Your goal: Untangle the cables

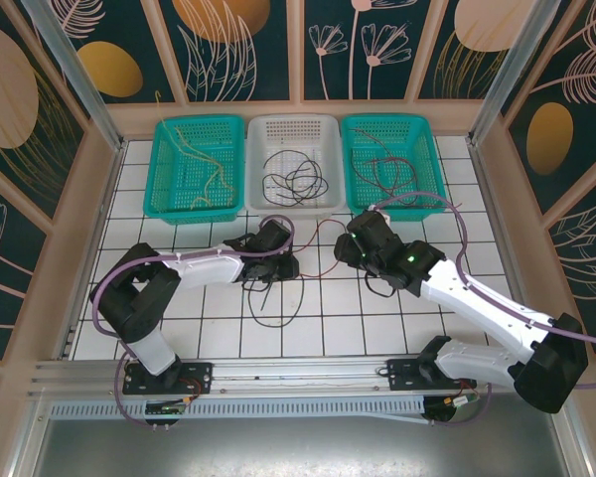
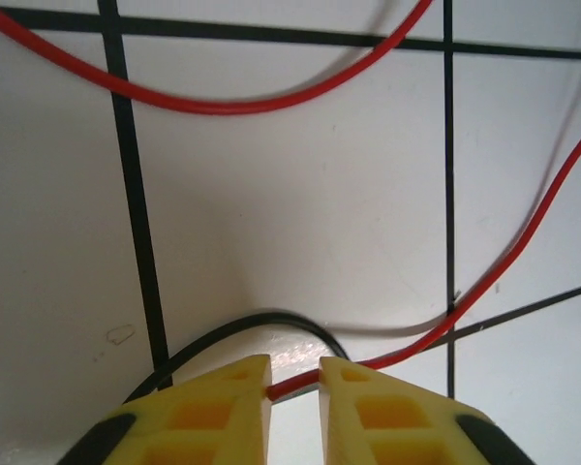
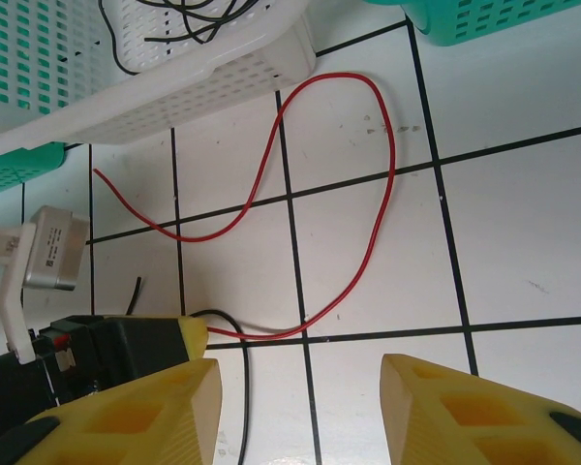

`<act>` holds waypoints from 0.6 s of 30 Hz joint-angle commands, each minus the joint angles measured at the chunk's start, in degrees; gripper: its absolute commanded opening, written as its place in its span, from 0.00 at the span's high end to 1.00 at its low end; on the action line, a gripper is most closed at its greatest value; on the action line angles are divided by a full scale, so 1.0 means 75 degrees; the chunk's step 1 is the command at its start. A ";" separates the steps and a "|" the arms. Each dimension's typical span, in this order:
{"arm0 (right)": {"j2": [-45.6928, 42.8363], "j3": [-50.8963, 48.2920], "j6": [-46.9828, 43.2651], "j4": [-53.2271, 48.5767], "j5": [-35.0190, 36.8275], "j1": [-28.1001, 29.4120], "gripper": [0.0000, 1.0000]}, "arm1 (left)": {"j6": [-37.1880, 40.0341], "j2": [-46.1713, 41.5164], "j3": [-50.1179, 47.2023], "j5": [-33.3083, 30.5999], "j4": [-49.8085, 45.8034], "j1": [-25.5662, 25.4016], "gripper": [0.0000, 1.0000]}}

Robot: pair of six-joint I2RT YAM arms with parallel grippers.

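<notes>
The red cable [image 2: 223, 107] lies in loose curves on the tiled table [image 1: 338, 328] at the centre of the overhead view, just below the white basket [image 1: 294, 118]. A black cable [image 2: 261, 318] meets it at the lower edge of the left wrist view. Both look thin, light and limp, likely to slip and drag neighbours, so a pinch beside that meeting point seems best. The left gripper [image 2: 295, 370], held low, has its jaws nearly together on the red strand. The right gripper [image 3: 300, 417] hovers opposite, jaws wide apart and empty.

Your top view looks down on the whole table [image 1: 348, 328]; your wrist views sit close, both catching the red cable [image 2: 223, 107].
</notes>
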 commanded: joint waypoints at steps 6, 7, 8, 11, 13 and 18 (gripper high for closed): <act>-0.0314 0.0188 -0.0316 0.0305 -0.0080 0.0130 0.54 | 0.0177 -0.0402 0.0167 -0.0273 -0.0261 0.0022 1.00; -0.0332 0.0204 -0.0484 0.0460 -0.0180 0.0218 0.53 | 0.0283 -0.0613 0.0222 -0.0319 -0.0419 0.0020 1.00; -0.0345 0.0221 -0.0626 0.0591 -0.0280 0.0299 0.52 | 0.0401 -0.0840 0.0273 -0.0346 -0.0530 0.0015 1.00; -0.0351 0.0278 -0.1132 0.1096 -0.0716 0.0589 0.46 | 0.0809 -0.1912 0.0439 -0.0325 -0.0665 0.0010 1.00; -0.0378 0.0354 -0.1515 0.1405 -0.0877 0.0763 0.42 | 0.1087 -0.2613 0.0579 -0.0228 -0.0798 0.0008 1.00; -0.0306 0.0742 -0.2352 0.1774 -0.0838 0.0816 0.32 | 0.1649 -0.3366 0.1924 0.0095 -0.1586 0.0013 1.00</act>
